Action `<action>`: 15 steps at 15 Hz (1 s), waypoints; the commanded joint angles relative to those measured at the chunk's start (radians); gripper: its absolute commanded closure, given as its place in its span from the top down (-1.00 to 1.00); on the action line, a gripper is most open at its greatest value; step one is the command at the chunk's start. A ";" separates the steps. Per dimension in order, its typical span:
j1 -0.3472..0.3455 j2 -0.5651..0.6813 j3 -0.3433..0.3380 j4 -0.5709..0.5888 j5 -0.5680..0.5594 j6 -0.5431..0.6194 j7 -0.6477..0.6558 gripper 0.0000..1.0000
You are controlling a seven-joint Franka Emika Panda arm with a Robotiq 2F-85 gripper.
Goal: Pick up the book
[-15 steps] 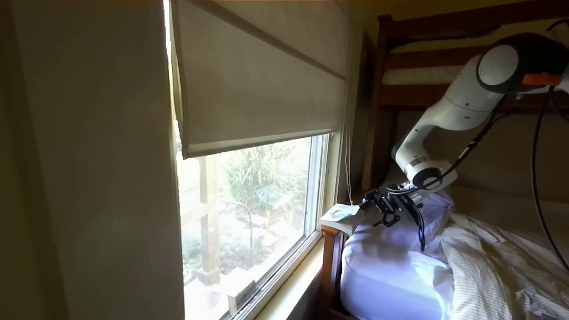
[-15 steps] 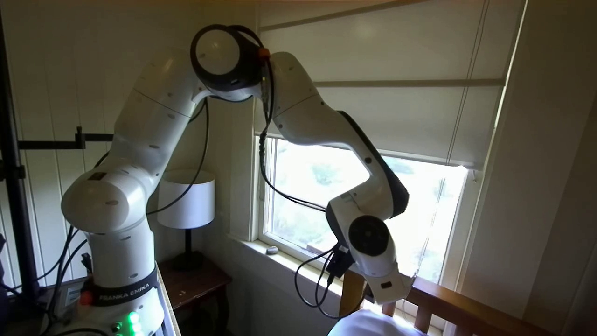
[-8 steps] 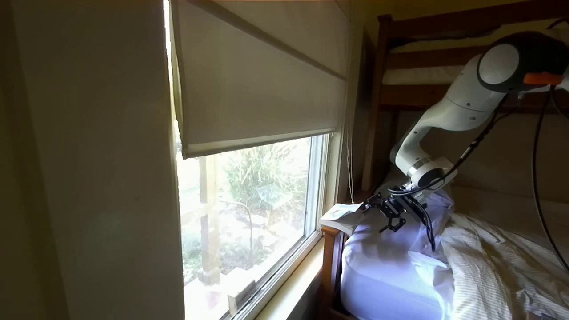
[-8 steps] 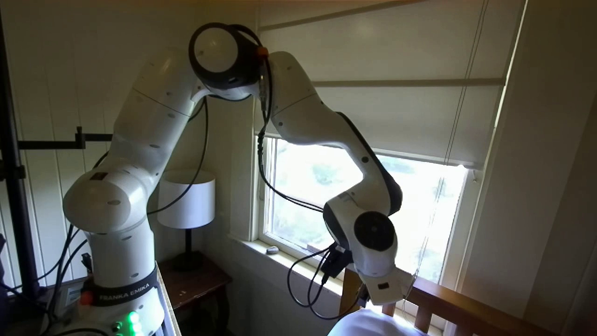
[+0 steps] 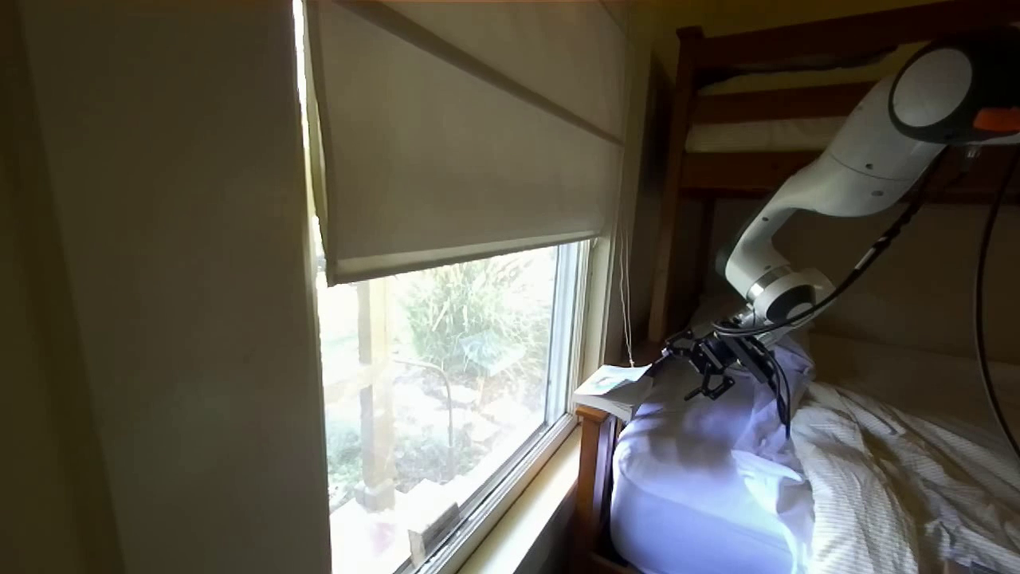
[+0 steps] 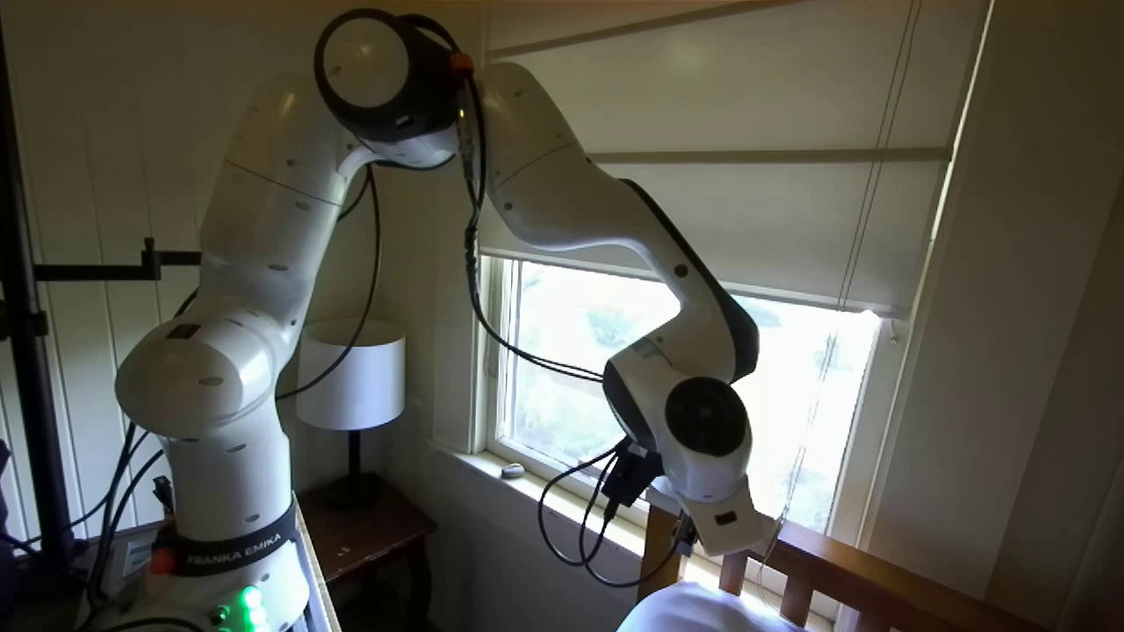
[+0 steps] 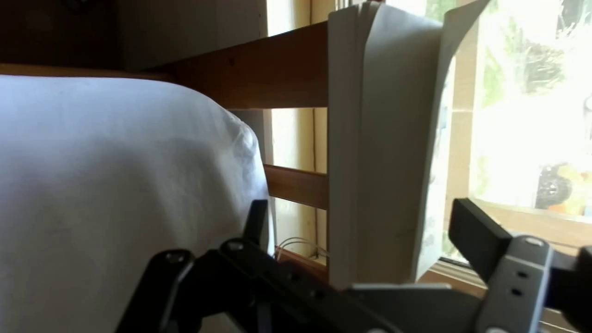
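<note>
The book is a thick pale paperback lying on top of the wooden bed end beside the window, its upper cover lifted at the edge. In the wrist view the book stands as a tall pale block, page edges facing me, its cover curling away toward the window. My gripper is open and empty, a short way to the right of the book in that exterior view. In the wrist view the book shows between the fingers but lies beyond them, touching neither. An exterior view hides the book and the fingers behind the wrist.
The wooden bed rail runs below the window. A white-sheeted mattress lies under the gripper. A blind cord hangs close behind the book. A lamp stands on a side table near the robot base.
The arm has risen and drawn back a little, its elbow moving up. The gripper has turned slightly and shifted away from the book. The book stays in place.
</note>
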 commanded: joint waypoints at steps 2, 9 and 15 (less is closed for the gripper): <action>-0.017 -0.057 -0.003 -0.027 0.005 -0.069 -0.041 1.00; 0.016 0.061 0.040 0.057 0.045 -0.039 -0.028 1.00; 0.034 0.134 0.053 0.110 0.029 0.001 0.000 1.00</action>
